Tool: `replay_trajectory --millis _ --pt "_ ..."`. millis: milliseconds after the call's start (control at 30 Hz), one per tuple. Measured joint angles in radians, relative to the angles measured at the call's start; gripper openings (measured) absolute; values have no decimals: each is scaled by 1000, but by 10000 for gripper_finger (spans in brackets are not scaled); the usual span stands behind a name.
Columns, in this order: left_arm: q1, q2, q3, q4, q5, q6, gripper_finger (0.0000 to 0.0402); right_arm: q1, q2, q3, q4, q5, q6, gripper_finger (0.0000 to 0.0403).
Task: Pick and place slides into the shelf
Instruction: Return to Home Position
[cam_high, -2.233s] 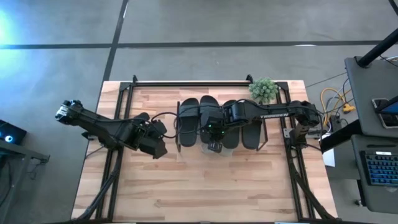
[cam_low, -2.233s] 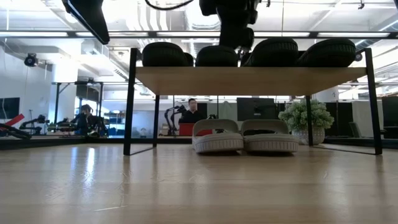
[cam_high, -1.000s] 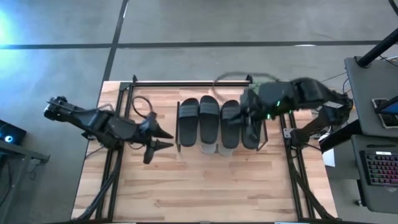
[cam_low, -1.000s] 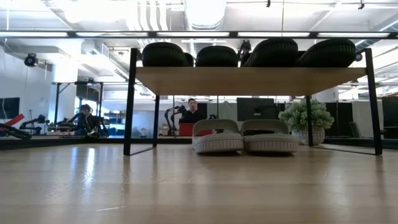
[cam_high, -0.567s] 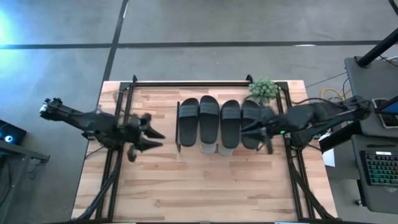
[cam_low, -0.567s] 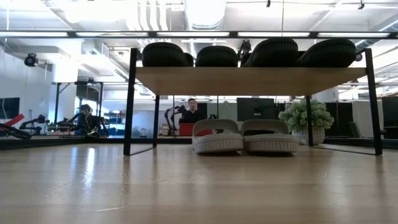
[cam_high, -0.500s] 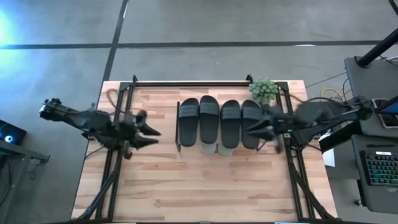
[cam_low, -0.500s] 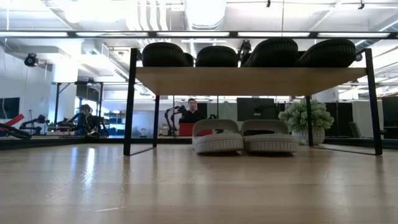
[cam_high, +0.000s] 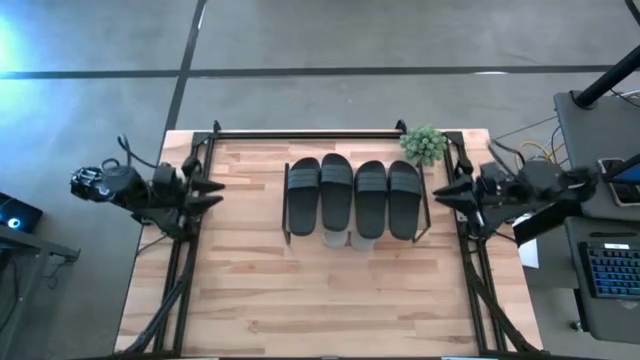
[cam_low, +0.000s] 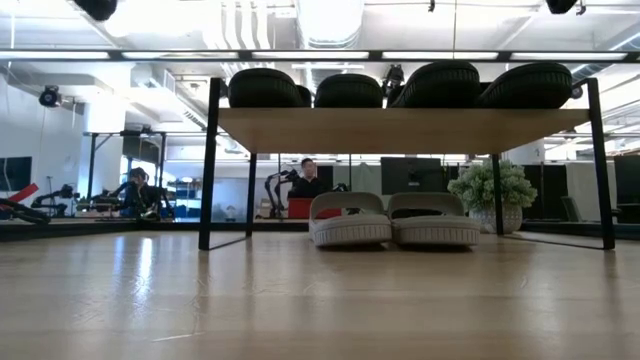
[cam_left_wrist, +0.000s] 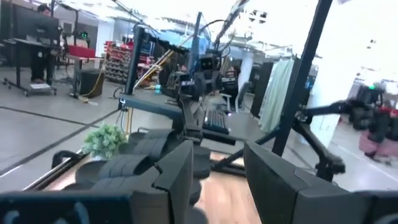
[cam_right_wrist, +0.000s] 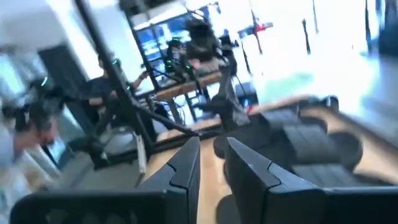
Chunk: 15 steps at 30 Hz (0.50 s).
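Observation:
Four black slides (cam_high: 354, 194) lie side by side on the shelf's wooden top board (cam_low: 400, 130), soles down. Two light grey slides (cam_low: 392, 220) rest on the table under the shelf; from above only their ends (cam_high: 348, 239) stick out at the near side. My left gripper (cam_high: 214, 192) hangs open over the table's left edge, pointing at the shelf; its wrist view shows the black slides (cam_left_wrist: 134, 163) ahead. My right gripper (cam_high: 438, 193) is over the right edge, pointing at the shelf, with a narrow gap between its fingers (cam_right_wrist: 212, 165). Neither gripper holds anything.
A small green plant (cam_high: 424, 143) stands at the shelf's far right corner. Black metal frame rails (cam_high: 300, 132) run along the table's far, left and right edges. Bare wooden tabletop (cam_high: 320, 300) lies on the near side of the shelf. A person sits in the room beyond the table (cam_low: 310, 178).
Both arms have drawn away from the shelf. My right gripper moved from over the middle of the row of black slides out to the table's right edge, and my left gripper moved back toward the left edge. The slides have stayed where they were.

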<state>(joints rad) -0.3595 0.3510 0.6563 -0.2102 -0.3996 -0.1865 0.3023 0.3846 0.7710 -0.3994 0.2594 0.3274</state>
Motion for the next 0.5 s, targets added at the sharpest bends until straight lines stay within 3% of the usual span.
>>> replay_trajectory --millis 100,333,500 --pt "0 -65 -69 37 -3 39 128 -2 -77 -66 67 -2 -111 68" --pt "0 -209 -266 225 4 89 128 -2 -214 -270 215 -132 -122 68" --pt "0 -292 -363 262 6 98 128 -2 -266 -383 314 -125 -153 68"
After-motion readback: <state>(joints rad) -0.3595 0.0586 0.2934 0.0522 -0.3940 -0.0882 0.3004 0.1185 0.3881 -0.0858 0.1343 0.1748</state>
